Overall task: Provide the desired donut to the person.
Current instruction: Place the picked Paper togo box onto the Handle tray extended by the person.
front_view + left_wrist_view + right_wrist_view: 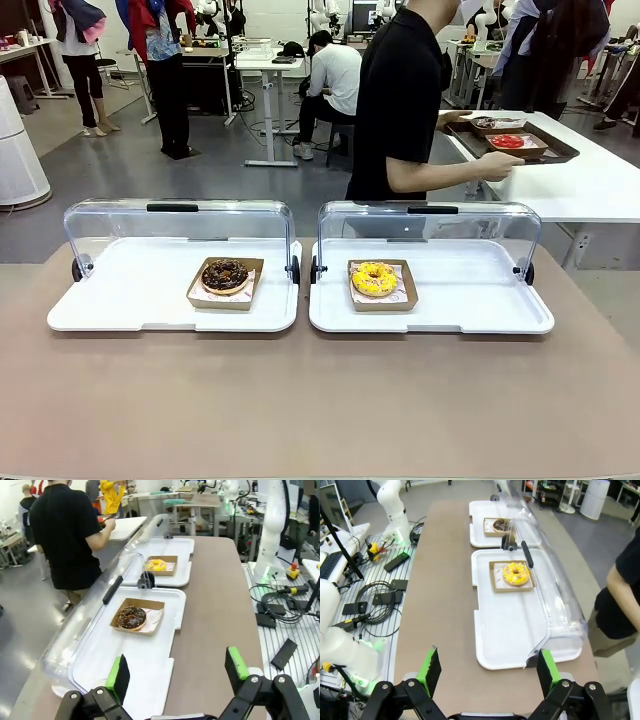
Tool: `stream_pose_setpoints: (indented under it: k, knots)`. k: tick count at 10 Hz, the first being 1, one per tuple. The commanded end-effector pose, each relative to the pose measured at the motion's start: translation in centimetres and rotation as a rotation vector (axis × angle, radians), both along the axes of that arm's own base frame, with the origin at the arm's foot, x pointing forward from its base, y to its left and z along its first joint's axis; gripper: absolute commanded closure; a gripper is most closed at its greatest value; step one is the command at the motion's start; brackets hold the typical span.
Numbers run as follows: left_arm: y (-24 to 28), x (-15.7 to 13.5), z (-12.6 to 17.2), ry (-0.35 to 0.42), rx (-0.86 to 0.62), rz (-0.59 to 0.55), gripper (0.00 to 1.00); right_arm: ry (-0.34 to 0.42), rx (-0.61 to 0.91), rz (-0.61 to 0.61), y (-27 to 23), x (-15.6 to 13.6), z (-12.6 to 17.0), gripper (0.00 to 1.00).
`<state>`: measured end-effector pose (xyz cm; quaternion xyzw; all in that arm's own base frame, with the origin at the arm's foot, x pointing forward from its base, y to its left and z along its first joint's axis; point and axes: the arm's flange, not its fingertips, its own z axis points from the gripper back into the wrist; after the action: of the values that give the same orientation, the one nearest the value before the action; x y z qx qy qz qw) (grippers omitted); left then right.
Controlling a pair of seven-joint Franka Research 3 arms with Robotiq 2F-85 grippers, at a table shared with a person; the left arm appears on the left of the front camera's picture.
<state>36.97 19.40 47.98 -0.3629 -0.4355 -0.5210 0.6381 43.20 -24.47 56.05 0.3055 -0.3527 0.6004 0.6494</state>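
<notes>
On your brown bench (320,410) you have two white trays side by side, each with its clear domed lid swung back toward the far edge. The left tray (120,300) carries a chocolate donut (225,274) in a shallow brown cardboard box, near the tray's right end; the right tray (470,300) carries a yellow donut (374,278) in a matching box, near its left end. The two boxes are apart, with the tray edges and the lid hinges between them. The person (400,100) in the black T-shirt stands beyond the right tray, turned sideways to you, holding a dark serving tray (515,140) over a white table behind; that tray holds what look like two more boxed items, one of them red. Neither donut is touched by anything. From the left wrist camera you see your left hand (177,672) spread wide and holding nothing, hovering above the near end of the left tray, with the chocolate donut (131,617) ahead of it and the yellow donut (156,565) farther along. From the right wrist camera your right hand (487,669) is likewise wide open and holding nothing, above the bench edge by the right tray, well short of the yellow donut (515,573).
</notes>
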Motion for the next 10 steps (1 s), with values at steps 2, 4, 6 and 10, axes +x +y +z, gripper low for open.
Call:
stream_pose_setpoints:
  k: [2, 4, 6, 10]
  knots:
    - [0.58, 1.06, 0.58, 0.013, -0.017, -0.076, 0.00, 0.006, -0.011, 0.010, 0.11, -0.18, -0.08, 0.00]
    - [-0.03, 0.50, -0.05, 0.015, -0.004, -0.028, 0.00, 0.006, -0.011, 0.010, 0.11, -0.18, -0.08, 0.00]
    - [-0.03, 0.50, -0.05, 0.015, -0.004, -0.028, 0.00, 0.006, -0.011, 0.010, 0.11, -0.18, -0.08, 0.00]
    - [-0.03, 0.50, -0.05, 0.015, -0.004, -0.028, 0.00, 0.006, -0.011, 0.010, 0.11, -0.18, -0.08, 0.00]
